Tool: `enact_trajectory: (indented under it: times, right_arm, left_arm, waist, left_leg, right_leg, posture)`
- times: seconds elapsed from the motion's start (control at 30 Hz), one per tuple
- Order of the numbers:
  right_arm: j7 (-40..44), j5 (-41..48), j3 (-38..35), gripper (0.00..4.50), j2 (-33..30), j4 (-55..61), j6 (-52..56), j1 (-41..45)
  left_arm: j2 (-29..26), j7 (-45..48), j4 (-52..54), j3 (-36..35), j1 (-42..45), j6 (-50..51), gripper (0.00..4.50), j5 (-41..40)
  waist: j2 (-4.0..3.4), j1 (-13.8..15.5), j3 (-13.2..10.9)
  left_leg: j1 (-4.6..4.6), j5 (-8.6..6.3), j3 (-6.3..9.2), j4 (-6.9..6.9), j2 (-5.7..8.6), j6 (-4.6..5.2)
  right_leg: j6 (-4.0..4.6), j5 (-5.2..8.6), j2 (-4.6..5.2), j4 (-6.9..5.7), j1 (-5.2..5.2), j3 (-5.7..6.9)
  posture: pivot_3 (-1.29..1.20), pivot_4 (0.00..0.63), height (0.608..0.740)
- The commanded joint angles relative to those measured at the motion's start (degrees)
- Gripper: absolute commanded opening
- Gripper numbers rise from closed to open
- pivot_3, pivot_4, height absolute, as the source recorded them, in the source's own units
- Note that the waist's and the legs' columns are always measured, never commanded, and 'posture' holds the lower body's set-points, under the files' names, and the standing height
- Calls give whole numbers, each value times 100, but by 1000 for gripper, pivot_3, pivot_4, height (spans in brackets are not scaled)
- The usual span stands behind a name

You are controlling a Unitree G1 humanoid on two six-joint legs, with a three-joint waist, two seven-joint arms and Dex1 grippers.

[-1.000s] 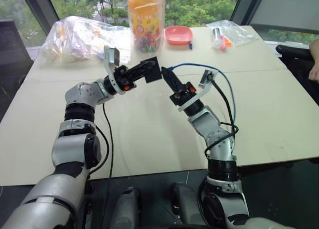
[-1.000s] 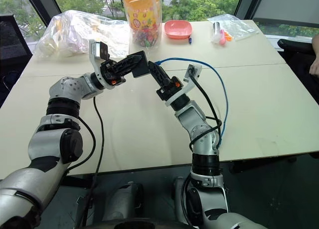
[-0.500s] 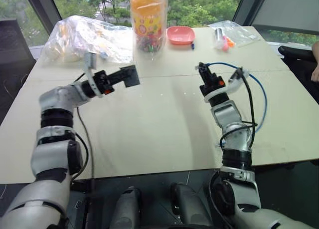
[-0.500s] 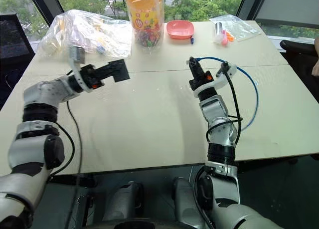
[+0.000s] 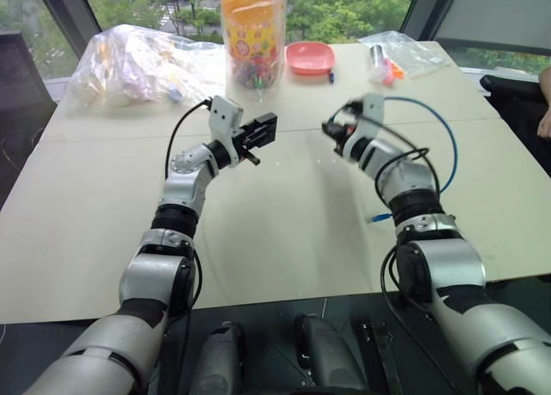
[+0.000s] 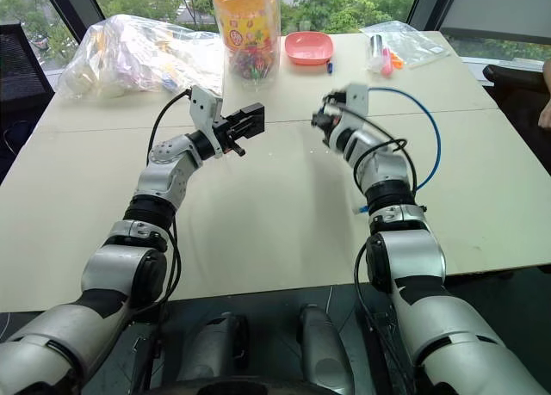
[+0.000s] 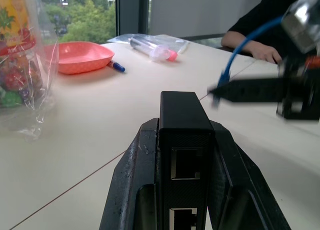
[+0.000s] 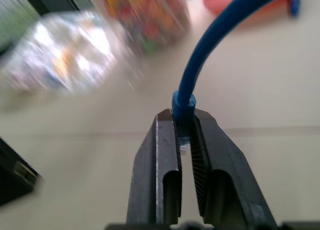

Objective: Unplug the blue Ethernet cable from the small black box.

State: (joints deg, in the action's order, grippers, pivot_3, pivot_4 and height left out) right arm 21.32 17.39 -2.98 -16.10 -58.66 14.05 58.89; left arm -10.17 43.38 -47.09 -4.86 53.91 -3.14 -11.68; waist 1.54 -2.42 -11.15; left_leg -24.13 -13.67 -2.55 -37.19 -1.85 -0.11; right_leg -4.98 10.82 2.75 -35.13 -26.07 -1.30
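Both end effectors have parted, blue Ethernet cable (image 8: 210,49) now clear of small black box (image 7: 184,135).

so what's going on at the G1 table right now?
Unplug job, and the two are apart. The left gripper is clamped on the small black box, whose ports face out empty. The right gripper is shut on the plug end of the blue Ethernet cable, held above the table across a gap from the box.

I can read no words, numbers or brand names anywhere. The jar (image 5: 252,29) at my twelve o'clock carries a colourful printed label, but its lettering is too small for me to make out.
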Motion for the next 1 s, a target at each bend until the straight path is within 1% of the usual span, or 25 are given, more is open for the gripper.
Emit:
enact_trajectory:
  times: [0.03,0.1,0.27,0.3,0.4,0.5,0.57,0.63,0.73,0.77,0.87,0.9,0.93,1.0]
  right_arm:
    - [-36,-268,-102,833,-16,-235,-459,168]
    - [-31,-319,-176,1623,-20,-346,-525,182]
    - [94,-515,-148,4352,-36,-163,-510,50]
    - [213,-548,-87,4479,-52,69,-408,-71]
    - [486,-365,-3,4479,-90,1765,394,-899]
    - [475,-200,89,4479,-80,3629,1213,-1835]
    - [412,-80,72,4479,-59,4527,1588,-2289]
    - [340,72,-22,4500,-31,5186,1891,-2592]
    - [245,172,-124,4500,-46,5739,2110,-2817]
    - [222,201,-164,4500,-53,5854,2151,-2865]
    - [201,271,-270,4500,-101,6085,2228,-2980]
    - [213,294,-290,4500,-123,6175,2247,-3033]
    - [261,355,-335,4500,-163,6330,2266,-3116]
    - [309,433,-387,4500,-207,6529,2300,-3225]
  left_arm:
    - [94,-35,333,39,-55,-102,524,-29]
    - [116,20,442,83,-146,-54,524,-31]
    - [127,85,564,185,-276,29,524,-17]
    - [133,64,510,197,-272,-10,524,5]
    - [181,-62,269,311,-312,-320,524,189]
    - [221,-335,-115,464,-385,-812,524,513]
    - [281,-500,-394,463,-380,-977,524,587]
    - [303,-732,-707,465,-360,-1221,1570,723]
    - [313,-824,-982,344,-338,-1420,2706,688]
    - [308,-768,-982,306,-347,-1417,3017,637]
    - [240,-527,-695,215,-454,-1192,4147,466]
    - [180,-388,-437,211,-553,-1009,4442,386]
    - [59,-277,209,192,-759,-523,4442,219]
    - [-81,-205,1102,185,-1055,145,4442,13]
  waist:
    - [0,0,0]
    - [0,-1,0]
    - [0,-5,0]
    - [0,-4,0]
    - [0,7,1]
    - [-3,43,2]
    - [-3,55,2]
    - [-3,59,2]
    - [-3,51,3]
    - [-3,51,3]
    - [-2,53,3]
    - [-2,54,3]
    - [-3,50,3]
    - [-3,17,3]
  left_leg:
    - [-18,1,-2,-7,1,-1]
    - [-29,4,-8,-14,2,-5]
    - [-25,4,-9,-13,2,-5]
    - [-25,4,-9,-13,1,-5]
    - [-24,3,-6,-12,1,-5]
    - [-27,3,-4,-10,1,-5]
    - [-27,3,-4,-14,2,-5]
    - [-27,3,-4,-18,2,-5]
    - [-24,4,-4,-28,1,-5]
    - [-23,4,-4,-31,0,-5]
    - [-22,5,-2,-43,-2,-6]
    - [-23,5,-1,-46,-2,-6]
    - [-25,5,-2,-47,-2,-6]
    - [-26,4,-2,-47,-3,-6]
  right_leg:
    - [-6,-4,1,-2,-18,-2]
    - [-14,-10,4,0,-27,-7]
    - [-15,-11,2,-3,-27,-9]
    - [-15,-11,0,-3,-27,-9]
    - [-15,-11,-1,-4,-27,-9]
    - [-16,-10,0,-2,-27,-8]
    - [-16,-10,1,-2,-27,-8]
    - [-15,-11,1,-3,-27,-8]
    - [-11,-12,-4,-5,-24,-9]
    - [-8,-15,-5,-6,-23,-9]
    - [-4,-17,-8,-9,-17,-8]
    - [-4,-17,-8,-9,-15,-8]
    - [-4,-17,-8,-8,-16,-8]
    - [-5,-17,-7,-9,-16,-10]
  posture:
    - [0,150,740]
    - [0,150,740]
    - [0,150,740]
    - [0,150,740]
    - [0,150,740]
    - [0,150,740]
    - [0,150,740]
    - [0,150,740]
    - [0,150,740]
    - [0,150,740]
    - [0,150,740]
    - [0,150,740]
    - [0,150,740]
    - [0,150,740]
